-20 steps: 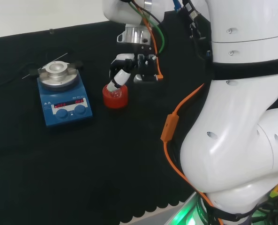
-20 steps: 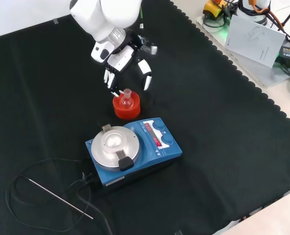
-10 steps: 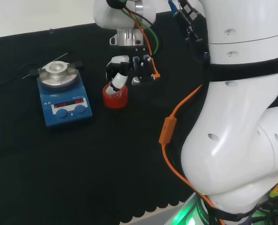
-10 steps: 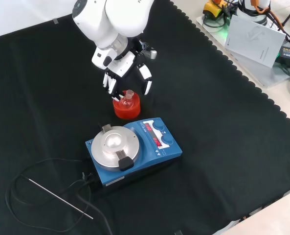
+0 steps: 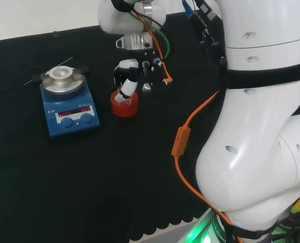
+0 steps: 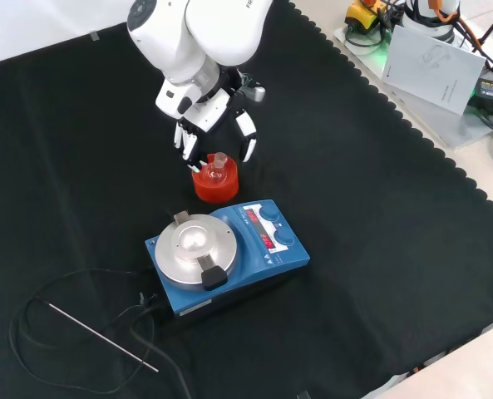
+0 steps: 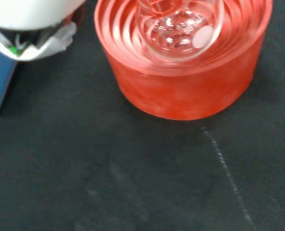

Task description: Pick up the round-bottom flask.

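Black cloth covers the worktop (image 6: 379, 249). Going left to right in the front view, a thin metal rod (image 6: 102, 337) and a dark cable (image 6: 80, 287) lie near the worktop's lower left corner. Next comes a blue hotplate stirrer (image 6: 227, 254) with a round silver top, about mid-worktop. Just behind it, apart from it, stands a red ribbed ring stand (image 6: 215, 183) carrying the round-bottom flask (image 6: 215, 169), clear glass, upright, its neck pointing up. The hand (image 6: 214, 116) hangs directly above the flask from the white arm (image 6: 198, 33), its fingers (image 6: 247, 140) spread and pointing down on either side of the neck, not closed on it; whether any fingertip touches the glass cannot be told. In the head view the stirrer (image 5: 68, 106) sits left, the stand (image 5: 124, 104) to its right, with one white finger (image 5: 128, 87) reaching down to the stand's rim. The wrist view looks down on the flask's bulb (image 7: 178, 29) seated in the stand's concentric ribs (image 7: 183, 72).
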`<state>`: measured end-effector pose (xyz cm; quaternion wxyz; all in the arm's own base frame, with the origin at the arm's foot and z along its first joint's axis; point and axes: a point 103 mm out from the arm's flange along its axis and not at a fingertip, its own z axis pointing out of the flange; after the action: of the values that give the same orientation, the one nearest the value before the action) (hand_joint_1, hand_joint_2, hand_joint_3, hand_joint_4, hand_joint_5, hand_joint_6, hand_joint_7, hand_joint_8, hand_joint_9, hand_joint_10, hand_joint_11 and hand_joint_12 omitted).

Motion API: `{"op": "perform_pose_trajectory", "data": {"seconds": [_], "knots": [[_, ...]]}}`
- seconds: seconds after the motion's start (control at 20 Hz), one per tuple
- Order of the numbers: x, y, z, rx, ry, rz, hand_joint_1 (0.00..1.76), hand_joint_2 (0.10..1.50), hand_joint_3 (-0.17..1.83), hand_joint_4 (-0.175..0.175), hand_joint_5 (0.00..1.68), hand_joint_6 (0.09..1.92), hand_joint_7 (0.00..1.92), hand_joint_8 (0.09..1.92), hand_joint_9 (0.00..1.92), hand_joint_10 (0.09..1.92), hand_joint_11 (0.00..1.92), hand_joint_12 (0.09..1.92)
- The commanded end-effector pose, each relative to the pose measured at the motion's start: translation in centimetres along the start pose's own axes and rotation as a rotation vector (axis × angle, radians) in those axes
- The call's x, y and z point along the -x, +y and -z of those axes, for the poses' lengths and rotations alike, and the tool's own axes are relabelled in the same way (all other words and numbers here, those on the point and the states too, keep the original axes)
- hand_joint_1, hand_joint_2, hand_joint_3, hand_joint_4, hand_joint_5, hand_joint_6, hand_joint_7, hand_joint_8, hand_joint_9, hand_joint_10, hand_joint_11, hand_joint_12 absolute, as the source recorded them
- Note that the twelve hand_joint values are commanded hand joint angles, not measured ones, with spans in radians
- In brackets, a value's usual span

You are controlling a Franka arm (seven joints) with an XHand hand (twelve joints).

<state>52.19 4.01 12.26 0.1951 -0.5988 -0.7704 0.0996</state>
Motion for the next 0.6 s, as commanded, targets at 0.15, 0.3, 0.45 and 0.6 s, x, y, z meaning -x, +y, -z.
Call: {"op": "perform_pose_trajectory", "data": {"seconds": [0.15, 0.3, 0.45, 0.6], "knots": [[0.64, 0.58, -0.83, 0.026, -0.156, -0.021, 0.90, 0.37, 0.87, -0.175, 0.39, 1.08, 0.83, 0.90, 0.91, 0.83, 0.65, 1.35], [0.75, 0.68, -1.08, 0.035, -0.163, -0.026, 0.90, 0.37, 0.87, -0.175, 0.39, 1.08, 0.84, 0.90, 0.92, 0.83, 0.67, 1.34], [0.68, 0.74, -0.91, 0.048, -0.161, -0.029, 0.91, 0.37, 0.87, -0.175, 0.42, 1.09, 0.86, 0.89, 0.96, 0.81, 0.71, 1.32], [0.64, 0.78, -0.68, 0.067, -0.158, -0.035, 0.93, 0.36, 0.88, -0.175, 0.50, 1.08, 0.92, 0.87, 1.05, 0.77, 0.79, 1.28]]}}
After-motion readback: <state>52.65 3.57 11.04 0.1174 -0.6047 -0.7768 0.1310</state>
